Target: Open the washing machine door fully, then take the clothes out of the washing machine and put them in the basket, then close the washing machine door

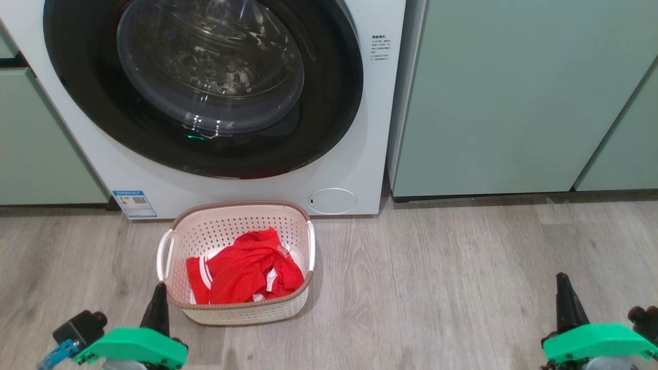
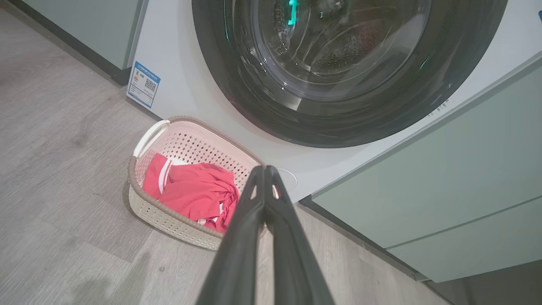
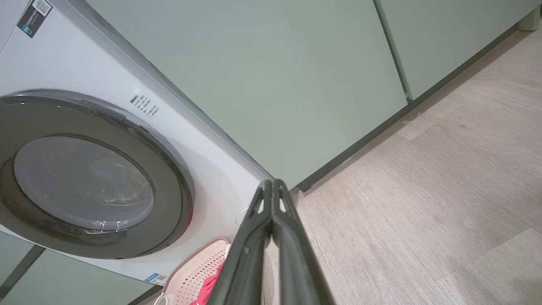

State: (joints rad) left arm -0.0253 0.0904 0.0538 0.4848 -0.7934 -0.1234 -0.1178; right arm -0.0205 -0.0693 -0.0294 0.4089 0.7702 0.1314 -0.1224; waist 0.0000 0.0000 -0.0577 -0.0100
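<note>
The white washing machine stands ahead with its round black-rimmed door shut flat against the front. On the floor just before it sits the cream basket, holding red clothes with white stripes. My left gripper is shut and empty at the lower left, just beside the basket's near left corner. My right gripper is shut and empty at the lower right, over bare floor. The left wrist view shows the door, basket and clothes beyond shut fingers. The right wrist view shows the door sideways.
Pale green cabinets flank the machine, one at the left and wider ones at the right. Grey wood-look floor spreads between the basket and my right gripper. A small round flap sits low on the machine's front.
</note>
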